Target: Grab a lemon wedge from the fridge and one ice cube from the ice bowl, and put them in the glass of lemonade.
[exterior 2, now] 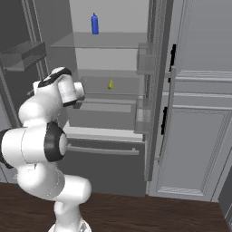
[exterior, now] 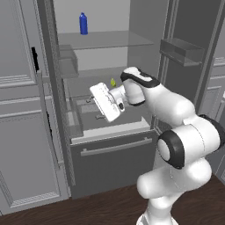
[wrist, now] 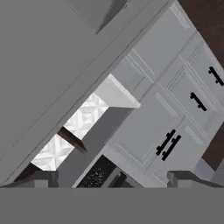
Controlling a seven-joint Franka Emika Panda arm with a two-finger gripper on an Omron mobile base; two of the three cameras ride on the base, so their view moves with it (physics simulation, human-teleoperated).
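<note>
The fridge (exterior: 115, 154) (exterior 2: 105, 165) stands open in front of me, both doors swung wide. On a middle clear shelf lies the tiny yellow lemon wedge (exterior: 113, 82) (exterior 2: 110, 84). My gripper (exterior: 95, 109) hangs just in front of and below that shelf, left of the wedge and clear of it, fingers pointing left. In the hand view the two fingertips (wrist: 41, 178) stand wide apart at the bottom, so the gripper (wrist: 112, 179) is open with nothing between them. The ice bowl and the glass of lemonade are out of view.
A blue bottle (exterior: 83, 23) (exterior 2: 94, 23) stands on the top shelf. Door bins (exterior: 182, 50) (exterior 2: 22, 54) jut from the open doors beside the arm. Panelled grey cabinets (exterior: 22, 132) (exterior 2: 199, 145) flank the fridge. The floor (exterior 2: 136, 213) is dark wood.
</note>
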